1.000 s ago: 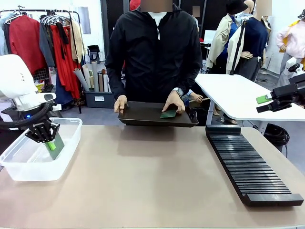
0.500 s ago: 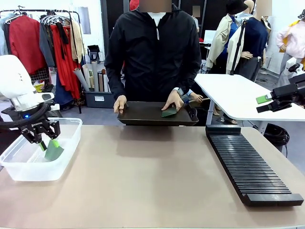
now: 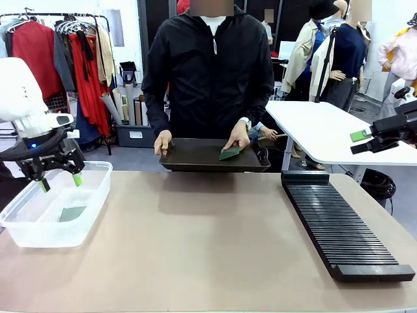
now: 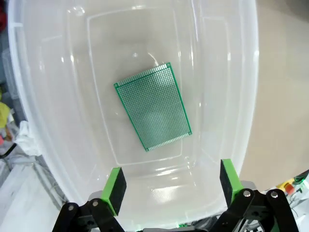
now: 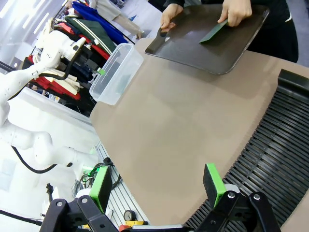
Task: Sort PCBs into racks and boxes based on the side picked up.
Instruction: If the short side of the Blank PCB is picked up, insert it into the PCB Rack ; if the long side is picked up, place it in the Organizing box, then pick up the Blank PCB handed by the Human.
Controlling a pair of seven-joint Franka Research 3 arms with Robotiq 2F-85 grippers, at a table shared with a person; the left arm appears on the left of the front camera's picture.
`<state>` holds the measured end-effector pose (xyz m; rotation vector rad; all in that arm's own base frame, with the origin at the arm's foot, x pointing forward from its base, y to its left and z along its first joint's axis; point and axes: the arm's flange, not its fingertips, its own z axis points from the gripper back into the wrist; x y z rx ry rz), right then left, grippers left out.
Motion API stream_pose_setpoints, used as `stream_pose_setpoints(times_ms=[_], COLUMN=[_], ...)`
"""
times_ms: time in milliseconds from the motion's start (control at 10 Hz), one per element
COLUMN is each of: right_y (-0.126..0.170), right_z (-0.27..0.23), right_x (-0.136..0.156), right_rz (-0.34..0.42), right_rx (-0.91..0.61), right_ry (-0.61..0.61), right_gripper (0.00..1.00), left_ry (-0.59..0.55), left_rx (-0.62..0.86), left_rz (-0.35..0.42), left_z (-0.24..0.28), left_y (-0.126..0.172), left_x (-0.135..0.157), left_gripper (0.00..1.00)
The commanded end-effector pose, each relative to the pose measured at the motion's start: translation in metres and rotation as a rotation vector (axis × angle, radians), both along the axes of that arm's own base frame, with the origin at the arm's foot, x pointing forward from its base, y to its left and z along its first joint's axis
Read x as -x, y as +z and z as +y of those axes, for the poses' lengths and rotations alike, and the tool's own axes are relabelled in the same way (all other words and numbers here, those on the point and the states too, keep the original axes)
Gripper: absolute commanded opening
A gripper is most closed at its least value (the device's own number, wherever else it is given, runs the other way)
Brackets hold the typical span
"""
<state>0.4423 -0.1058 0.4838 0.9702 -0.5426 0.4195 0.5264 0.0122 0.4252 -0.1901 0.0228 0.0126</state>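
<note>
left gripper (image 4: 172,183), right gripper (image 5: 157,186): spread wide, empty | PCB (image 4: 152,107) is seen flat in box (image 4: 231,96), 12 o'clock of left gripper | judged light, stiff; edges to be pinched

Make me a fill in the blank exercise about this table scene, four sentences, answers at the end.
The left pincer hangs open above the clear ____.
One PCB lies ____ on its bottom.
The person's hand holds a second PCB tilted on the black ____.
The rack has ____ boards in its slots.
Missing words: box, flat, tray, no.
</note>
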Motion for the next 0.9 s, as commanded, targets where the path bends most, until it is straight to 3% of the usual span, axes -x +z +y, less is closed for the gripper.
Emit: stream_pose_setpoints(times_ms=[0, 800], right_y=[0.0018, 0.0018], right_z=[0.0018, 0.0018], right_x=[0.0002, 0.0002], right_rz=[-0.004, -0.004], right_rx=[0.000, 0.000], right_ry=[0.004, 0.004], right_gripper=[1.00, 1.00], left_ry=[0.006, -0.002], left_rx=[-0.021, -0.002], left_rz=[-0.003, -0.024], left_z=[-0.0049, -0.0059], left_y=[0.0148, 0.0225], left_x=[0.0046, 0.0048], left_gripper=[1.00, 1.00])
